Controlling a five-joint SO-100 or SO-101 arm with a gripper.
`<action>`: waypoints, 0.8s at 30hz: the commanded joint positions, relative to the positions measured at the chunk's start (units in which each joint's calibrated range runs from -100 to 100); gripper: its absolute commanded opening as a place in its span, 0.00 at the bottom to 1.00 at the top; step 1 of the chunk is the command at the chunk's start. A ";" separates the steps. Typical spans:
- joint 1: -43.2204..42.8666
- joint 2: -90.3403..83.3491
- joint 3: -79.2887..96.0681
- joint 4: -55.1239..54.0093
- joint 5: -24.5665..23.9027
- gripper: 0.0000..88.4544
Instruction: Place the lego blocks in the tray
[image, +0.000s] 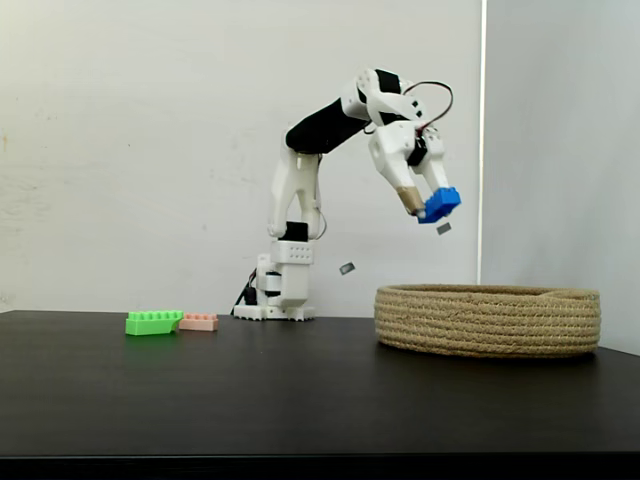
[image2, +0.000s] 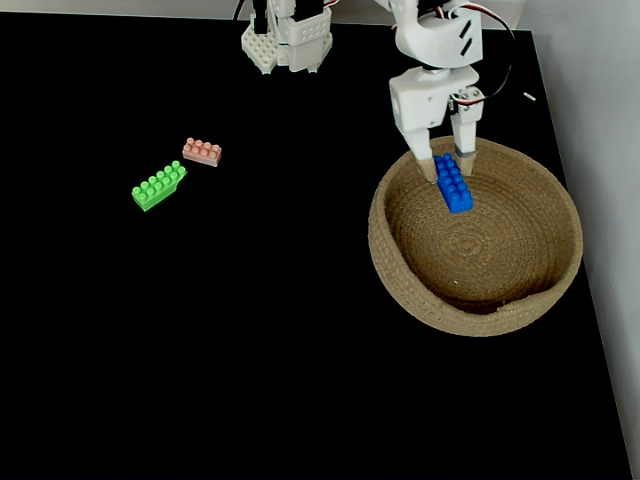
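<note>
My gripper (image: 427, 203) (image2: 446, 166) is shut on the blue lego block (image: 439, 204) (image2: 453, 183) and holds it in the air above the near-arm side of the tray (image: 488, 319) (image2: 395, 250), a wide round basket of coiled tan rope. The block hangs well clear of the basket's rim in a fixed view. The green lego block (image: 153, 322) (image2: 159, 185) and the smaller pink one (image: 198, 322) (image2: 202, 152) lie on the black table, far to the left of the tray, close beside each other.
The arm's white base (image: 278, 290) (image2: 287, 40) stands at the back of the black table (image: 300, 390) (image2: 250, 330). A white wall rises behind it. The table's right edge runs just past the tray.
</note>
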 joint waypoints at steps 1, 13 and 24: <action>-1.85 1.17 -3.20 -4.05 -0.20 0.00; -2.01 3.58 -2.38 -5.22 -1.81 0.32; 11.84 -7.34 4.00 1.03 -5.57 0.26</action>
